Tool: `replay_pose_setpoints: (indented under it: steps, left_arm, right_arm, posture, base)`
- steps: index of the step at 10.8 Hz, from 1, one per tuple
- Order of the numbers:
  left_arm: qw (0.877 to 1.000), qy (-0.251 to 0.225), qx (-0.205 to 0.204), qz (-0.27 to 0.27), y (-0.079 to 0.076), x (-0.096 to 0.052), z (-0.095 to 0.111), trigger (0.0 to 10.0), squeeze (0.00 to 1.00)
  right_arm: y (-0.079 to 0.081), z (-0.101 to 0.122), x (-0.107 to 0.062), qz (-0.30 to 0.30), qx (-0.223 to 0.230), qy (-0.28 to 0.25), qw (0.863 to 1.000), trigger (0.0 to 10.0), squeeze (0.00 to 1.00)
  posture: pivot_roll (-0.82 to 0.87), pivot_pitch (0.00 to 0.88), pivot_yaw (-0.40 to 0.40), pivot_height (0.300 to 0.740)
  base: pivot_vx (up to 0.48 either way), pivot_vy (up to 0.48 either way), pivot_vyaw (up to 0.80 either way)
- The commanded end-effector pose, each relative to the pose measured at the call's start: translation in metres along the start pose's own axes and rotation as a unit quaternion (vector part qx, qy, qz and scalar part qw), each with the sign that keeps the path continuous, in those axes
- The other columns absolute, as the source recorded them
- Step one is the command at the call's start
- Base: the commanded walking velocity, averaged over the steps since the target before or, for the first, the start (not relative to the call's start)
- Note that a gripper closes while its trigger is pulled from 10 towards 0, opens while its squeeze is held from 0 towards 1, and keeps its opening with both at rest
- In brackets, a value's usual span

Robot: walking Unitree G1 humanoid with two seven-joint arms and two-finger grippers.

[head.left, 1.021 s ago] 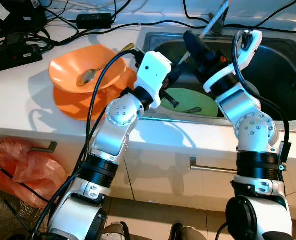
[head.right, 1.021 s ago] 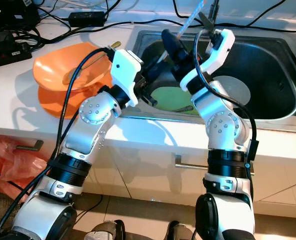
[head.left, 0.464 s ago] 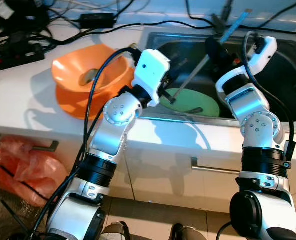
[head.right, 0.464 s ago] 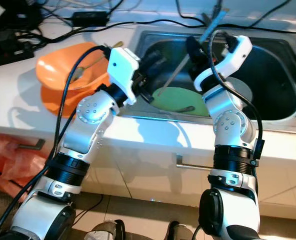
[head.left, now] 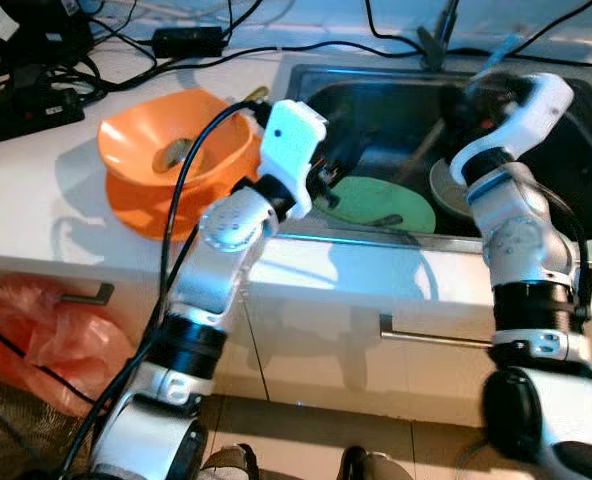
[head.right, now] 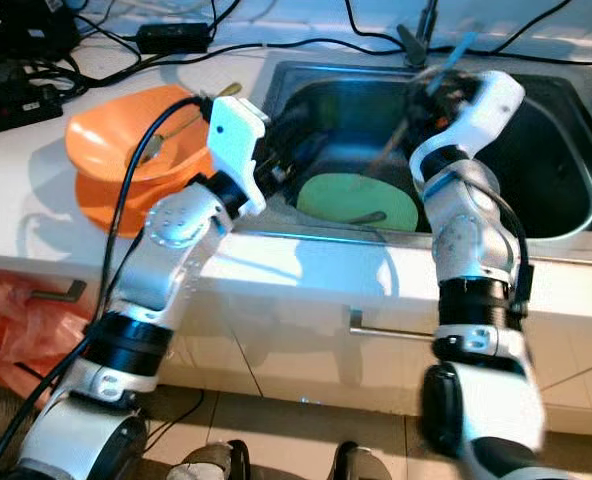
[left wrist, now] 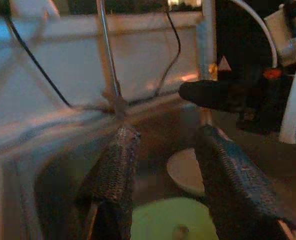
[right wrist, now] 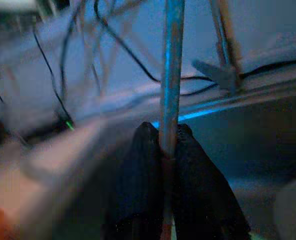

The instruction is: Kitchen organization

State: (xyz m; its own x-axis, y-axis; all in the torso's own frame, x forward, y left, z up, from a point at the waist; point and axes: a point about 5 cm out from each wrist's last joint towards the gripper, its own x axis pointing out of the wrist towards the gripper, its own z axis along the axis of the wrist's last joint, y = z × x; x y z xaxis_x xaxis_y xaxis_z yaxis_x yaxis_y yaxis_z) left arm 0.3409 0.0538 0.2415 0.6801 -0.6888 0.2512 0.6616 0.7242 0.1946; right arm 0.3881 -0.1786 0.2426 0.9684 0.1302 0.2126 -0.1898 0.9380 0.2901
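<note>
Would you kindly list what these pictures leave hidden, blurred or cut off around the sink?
- Long utensil pinched by the right gripper: both ends run out of the right wrist view, and motion blur smears it in the head views, so its type is unclear.
- Green plate: its near-left edge is hidden by the left gripper, which is open.
- White dish: partly behind a finger in the left wrist view.

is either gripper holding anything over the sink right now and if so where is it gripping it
The right gripper is shut on a long thin utensil, pinching its shaft partway along. The left gripper is open above the green plate, holding nothing.
</note>
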Motion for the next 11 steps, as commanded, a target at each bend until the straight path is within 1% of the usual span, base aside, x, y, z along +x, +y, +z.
replay_pose_setpoints:
  steps: [1, 2, 3, 4, 5, 6, 7, 8, 9, 10, 11]
  left_arm:
    - [1.0, 0.012, -0.019, -0.005, 0.001, -0.004, -0.002, 10.0, 1.0]
    - [0.998, 0.041, -0.045, -0.03, 0.0, -0.011, -0.007, 10.0, 1.0]
    - [0.996, 0.055, -0.048, -0.046, -0.001, -0.016, -0.008, 10.0, 1.0]
    - [0.993, 0.079, -0.063, -0.059, 0.0, -0.021, -0.01, 10.0, 1.0]
    - [0.991, 0.092, -0.073, -0.068, -0.001, -0.023, -0.008, 10.0, 1.0]
    - [0.988, 0.108, -0.076, -0.08, -0.002, -0.025, -0.008, 10.0, 1.0]
    - [0.986, 0.117, -0.081, -0.09, -0.003, -0.027, -0.008, 10.0, 1.0]
    - [0.983, 0.129, -0.077, -0.103, -0.003, -0.029, -0.009, 10.0, 1.0]
    - [0.983, 0.135, -0.076, -0.099, -0.002, -0.029, -0.009, 10.0, 1.0]
    - [0.982, 0.139, -0.075, -0.101, -0.001, -0.029, -0.007, 10.0, 1.0]
    - [0.982, 0.144, -0.065, -0.1, 0.001, -0.029, -0.007, 10.0, 1.0]
  right_arm:
    - [0.002, -0.005, 0.001, 0.004, -0.051, 0.009, 0.999, 0.3, 0.0]
    - [0.001, -0.018, 0.002, 0.029, -0.114, 0.035, 0.992, 5.0, 0.0]
    - [-0.001, -0.026, 0.002, 0.034, -0.164, 0.052, 0.985, 10.0, 0.0]
    - [-0.003, -0.038, 0.002, 0.053, -0.211, 0.084, 0.972, 10.0, 0.0]
    - [-0.004, -0.046, 0.002, 0.068, -0.23, 0.101, 0.966, 10.0, 0.0]
    - [-0.003, -0.052, 0.001, 0.084, -0.26, 0.115, 0.955, 10.0, 1.0]
    - [-0.001, -0.056, 0.002, 0.095, -0.278, 0.119, 0.948, 10.0, 1.0]
    - [0.0, -0.059, 0.001, 0.1, -0.284, 0.122, 0.946, 10.0, 1.0]
    - [0.0, -0.061, 0.0, 0.105, -0.294, 0.126, 0.942, 10.0, 1.0]
    - [-0.001, -0.062, 0.0, 0.108, -0.314, 0.125, 0.935, 10.0, 1.0]
    - [-0.001, -0.061, 0.001, 0.106, -0.321, 0.118, 0.934, 10.0, 1.0]
  posture:
    - [0.11, 0.143, 0.002, 0.74]
    - [0.12, 0.145, 0.001, 0.74]
    - [0.12, 0.145, 0.001, 0.74]
    - [0.12, 0.147, 0.001, 0.74]
    - [0.13, 0.149, 0.0, 0.74]
    - [0.14, 0.149, 0.0, 0.74]
    - [0.14, 0.148, 0.001, 0.74]
    - [0.14, 0.146, 0.002, 0.74]
    - [0.14, 0.146, 0.002, 0.74]
    - [0.13, 0.141, 0.005, 0.74]
    - [0.13, 0.138, 0.003, 0.74]
  base:
    - [0.0, 0.0, 0.0]
    - [0.0, 0.0, 0.0]
    - [0.0, 0.0, 0.0]
    - [0.0, 0.0, 0.0]
    - [0.0, 0.0, 0.0]
    - [0.0, 0.0, 0.0]
    - [0.0, 0.0, 0.0]
    - [0.0, 0.0, 0.0]
    - [0.0, 0.0, 0.0]
    - [0.0, 0.0, 0.0]
    - [0.0, 0.0, 0.0]
